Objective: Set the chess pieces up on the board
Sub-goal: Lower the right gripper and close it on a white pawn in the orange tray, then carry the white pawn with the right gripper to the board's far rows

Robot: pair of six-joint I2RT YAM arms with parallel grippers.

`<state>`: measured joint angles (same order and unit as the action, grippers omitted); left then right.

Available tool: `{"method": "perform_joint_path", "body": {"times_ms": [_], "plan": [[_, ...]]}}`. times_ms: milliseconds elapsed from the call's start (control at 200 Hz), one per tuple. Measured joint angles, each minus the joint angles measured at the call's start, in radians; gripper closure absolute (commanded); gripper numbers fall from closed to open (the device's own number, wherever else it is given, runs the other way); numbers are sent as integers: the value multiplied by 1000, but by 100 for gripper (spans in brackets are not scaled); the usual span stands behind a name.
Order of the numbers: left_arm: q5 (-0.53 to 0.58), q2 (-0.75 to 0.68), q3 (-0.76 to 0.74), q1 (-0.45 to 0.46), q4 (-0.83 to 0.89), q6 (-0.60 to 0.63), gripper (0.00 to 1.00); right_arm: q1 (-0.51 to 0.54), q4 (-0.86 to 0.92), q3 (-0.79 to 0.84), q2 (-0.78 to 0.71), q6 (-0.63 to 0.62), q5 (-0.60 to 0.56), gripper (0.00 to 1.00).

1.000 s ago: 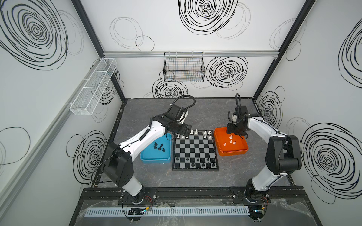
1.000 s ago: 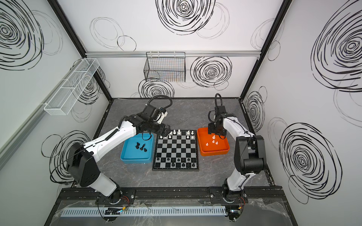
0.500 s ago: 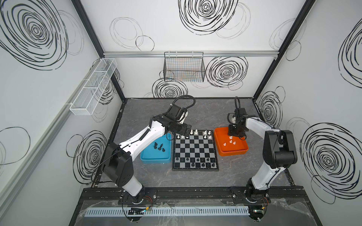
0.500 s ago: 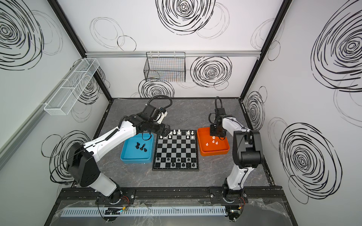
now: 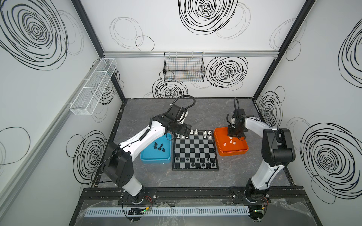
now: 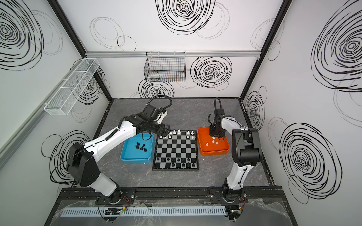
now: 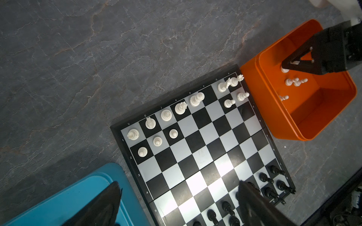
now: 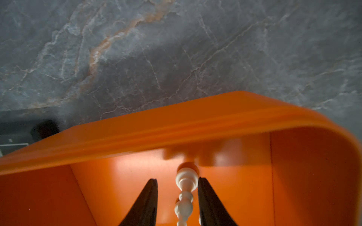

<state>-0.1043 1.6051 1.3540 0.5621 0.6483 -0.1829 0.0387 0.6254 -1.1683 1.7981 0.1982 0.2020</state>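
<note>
chess pieces (image 7: 166, 115) half set: in the orange tray (image 8: 195, 121), right gripper (image 8: 176, 179) jaws straddle a white piece (image 8: 184, 187), not yet clamped. next: pinch, lift. left gripper (image 7: 178, 183) wide open, empty.

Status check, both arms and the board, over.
Left gripper open, above board corner. Right gripper astride white piece in orange tray, jaws not yet clamped. Board part filled. Nothing in the way.

Black-and-grey board (image 5: 195, 148) lying flat, white chess pieces (image 7: 166, 115) upright along one edge, black chess pieces (image 7: 264, 177) along the opposite edge
</note>
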Motion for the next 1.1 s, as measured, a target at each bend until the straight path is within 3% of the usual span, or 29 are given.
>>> {"method": "perform_joint_path", "body": {"times_ms": [1101], "plan": [[1, 0, -1, 0, 0, -1, 4, 0, 1, 0, 11, 6, -28, 88]]}}
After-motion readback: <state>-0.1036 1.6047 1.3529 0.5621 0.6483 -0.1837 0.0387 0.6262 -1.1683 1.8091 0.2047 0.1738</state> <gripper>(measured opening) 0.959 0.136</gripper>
